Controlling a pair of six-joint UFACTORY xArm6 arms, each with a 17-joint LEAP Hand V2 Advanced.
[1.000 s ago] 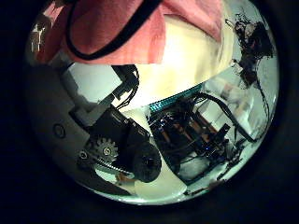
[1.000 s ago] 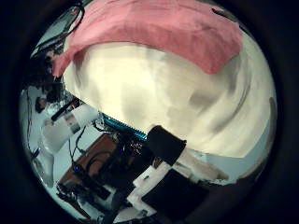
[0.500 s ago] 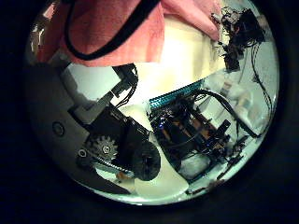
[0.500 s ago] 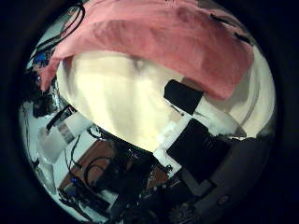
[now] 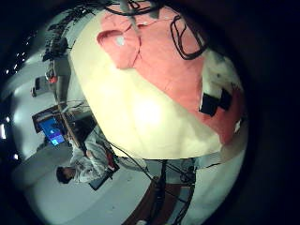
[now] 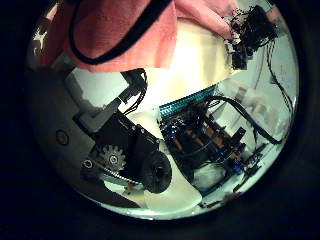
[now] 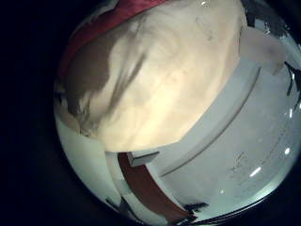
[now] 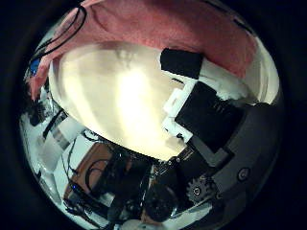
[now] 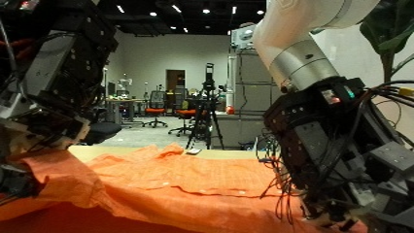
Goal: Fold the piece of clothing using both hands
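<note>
Beyond your table (image 9: 129, 151), with its pale top, you have red-and-black office chairs (image 9: 156, 112) and a camera tripod (image 9: 205, 115) standing on the floor of a large room with rows of ceiling lights (image 9: 182, 11) overhead.

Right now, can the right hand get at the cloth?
Probably yes. The right hand hangs just above the cloth on the table, with nothing visible between them.

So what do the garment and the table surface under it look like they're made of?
The garment looks like a soft, matte woven or knit fabric in orange: it lies in loose wrinkles and folds. The table top appears to be a smooth, cream, hard surface, possibly laminate or painted board; the exact material can't be told.
</note>
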